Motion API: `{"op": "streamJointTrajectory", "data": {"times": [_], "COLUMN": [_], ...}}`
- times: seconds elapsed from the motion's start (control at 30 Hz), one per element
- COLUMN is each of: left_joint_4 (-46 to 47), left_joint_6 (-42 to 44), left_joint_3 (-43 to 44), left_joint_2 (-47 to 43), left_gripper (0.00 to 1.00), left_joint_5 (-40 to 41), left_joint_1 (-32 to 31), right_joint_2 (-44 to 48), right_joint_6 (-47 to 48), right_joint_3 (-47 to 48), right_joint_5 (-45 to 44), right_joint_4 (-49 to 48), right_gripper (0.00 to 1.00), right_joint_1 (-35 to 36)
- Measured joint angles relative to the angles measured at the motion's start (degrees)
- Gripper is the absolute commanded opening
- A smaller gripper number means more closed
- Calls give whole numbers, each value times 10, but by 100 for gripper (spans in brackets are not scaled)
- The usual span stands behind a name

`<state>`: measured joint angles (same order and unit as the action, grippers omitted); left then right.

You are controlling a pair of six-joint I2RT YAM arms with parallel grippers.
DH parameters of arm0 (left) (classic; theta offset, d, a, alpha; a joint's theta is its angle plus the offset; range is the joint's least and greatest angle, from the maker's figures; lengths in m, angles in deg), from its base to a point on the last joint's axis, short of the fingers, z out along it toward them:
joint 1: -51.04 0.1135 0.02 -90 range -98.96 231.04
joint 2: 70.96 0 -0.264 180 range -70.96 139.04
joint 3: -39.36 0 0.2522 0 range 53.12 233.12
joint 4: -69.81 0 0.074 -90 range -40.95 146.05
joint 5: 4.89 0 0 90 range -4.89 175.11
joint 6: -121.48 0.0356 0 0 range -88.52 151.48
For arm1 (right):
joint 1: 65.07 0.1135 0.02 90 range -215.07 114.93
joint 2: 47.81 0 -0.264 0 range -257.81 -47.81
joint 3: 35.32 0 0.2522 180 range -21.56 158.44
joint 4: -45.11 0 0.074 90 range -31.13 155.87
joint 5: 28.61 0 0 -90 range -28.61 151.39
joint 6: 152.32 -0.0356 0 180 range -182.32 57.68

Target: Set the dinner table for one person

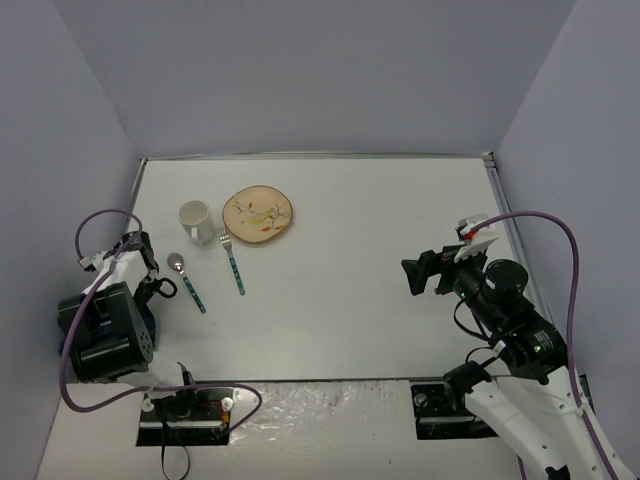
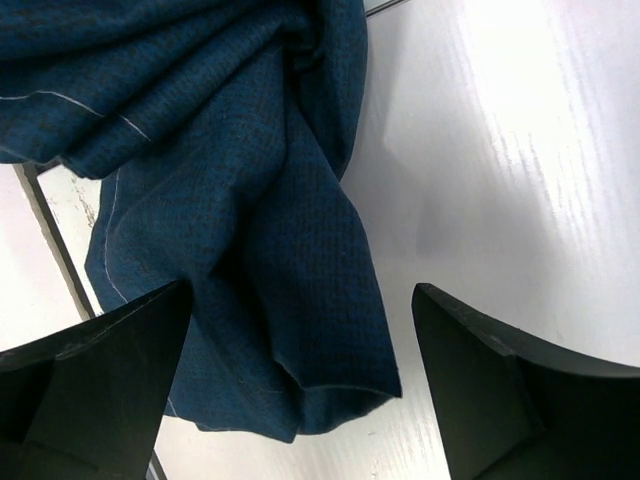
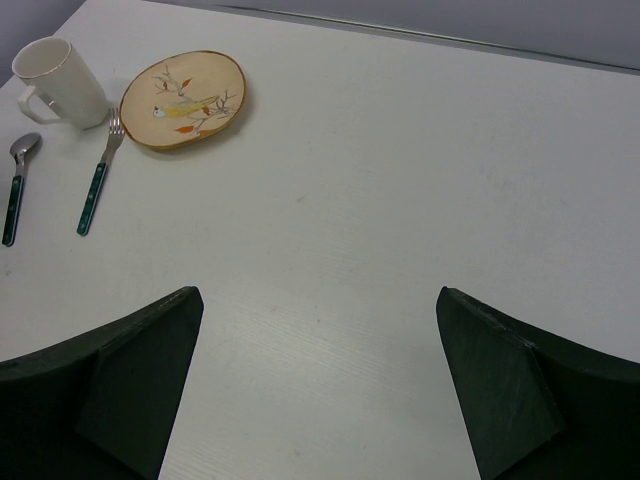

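Matt worktop (image 3: 400,200), woven cloth (image 2: 250,200), glazed tableware.
The white worktop looks smooth; the navy cloth is coarsely woven with pale stitching. The mug (image 3: 60,85) and painted plate (image 3: 183,100) look like glazed ceramic. The fork (image 3: 97,185) and spoon (image 3: 18,190) have shiny metal heads.

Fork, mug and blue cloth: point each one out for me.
fork (image 1: 234,268), top external view, on its teal handle.
mug (image 1: 196,221), top external view, on its white side wall.
blue cloth (image 2: 250,220), left wrist view, on the bunched middle fold.
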<state>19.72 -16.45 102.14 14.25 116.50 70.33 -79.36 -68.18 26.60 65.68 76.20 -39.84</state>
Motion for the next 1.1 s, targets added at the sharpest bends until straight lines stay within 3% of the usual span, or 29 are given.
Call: {"op": "streamJointTrajectory", "data": {"times": [0.13,0.27,0.53,0.7,0.93,1.1], "left_joint_4": [3,4,-7,-65,-127,-153], "left_joint_6": [2,5,15,38,84,101], "left_joint_3": [-1,-1,-10,15,175,276], "left_joint_2": [12,11,-36,-115,-232,-255], "left_gripper": [37,4,0,0,0,0], "left_joint_5": [1,2,-4,-20,-48,-87], "left_joint_1": [0,0,0,0,-12,-93], "right_joint_2": [8,16,24,24,24,21], "right_joint_6": [2,3,8,11,8,-1], "right_joint_3": [-4,-5,-5,-5,-4,6], "right_joint_5": [6,9,11,11,11,11], "right_joint_4": [0,0,0,0,0,0], "right_gripper": [100,100,100,100,100,100], "right_joint_1": [0,0,0,0,0,5]}}
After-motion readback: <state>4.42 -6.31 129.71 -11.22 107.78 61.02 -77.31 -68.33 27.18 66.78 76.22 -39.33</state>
